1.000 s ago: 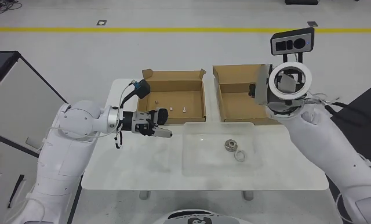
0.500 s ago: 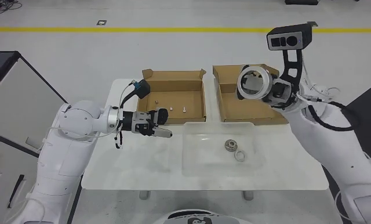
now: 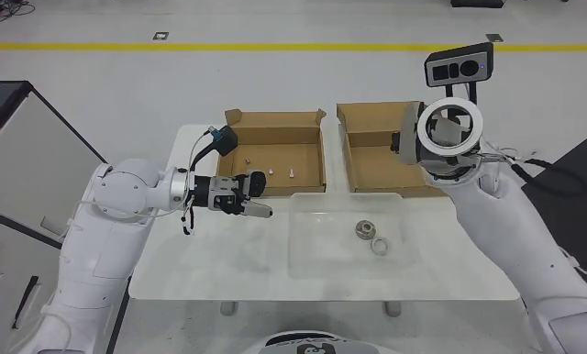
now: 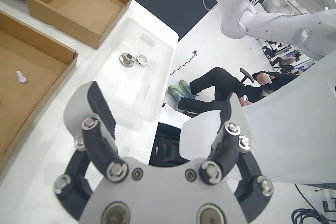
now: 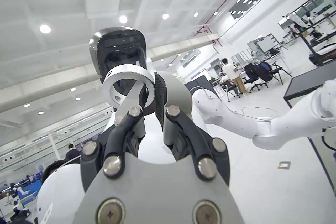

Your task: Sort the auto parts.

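The white tabletop (image 3: 229, 262) carries two open cardboard boxes side by side along its far edge. The left box (image 3: 275, 125) has a few small bolts (image 3: 292, 171) on its floor, and the right box (image 3: 367, 161) sits just beside it. A clear tray (image 3: 312, 253) lies near the front edge, touching the boxes' near walls. It holds a flanged metal bushing (image 3: 364, 229) and a small metal collar (image 3: 379, 246) close together.

The left arm stretches level across the left part of the tabletop. Its end effector (image 3: 260, 209) points at the tray with its fingers spread wide, holding nothing.

The right arm is bent upward over the far right corner, its end effector (image 5: 151, 93) raised high toward the robot's head. It pinches the wall of a metal ring (image 5: 123, 78), one finger inside the ring and one outside.

Against half a second ago, the held ring has swung from above the right box toward the tabletop's right edge. The left arm, the boxes and the tray's parts lie as they did.
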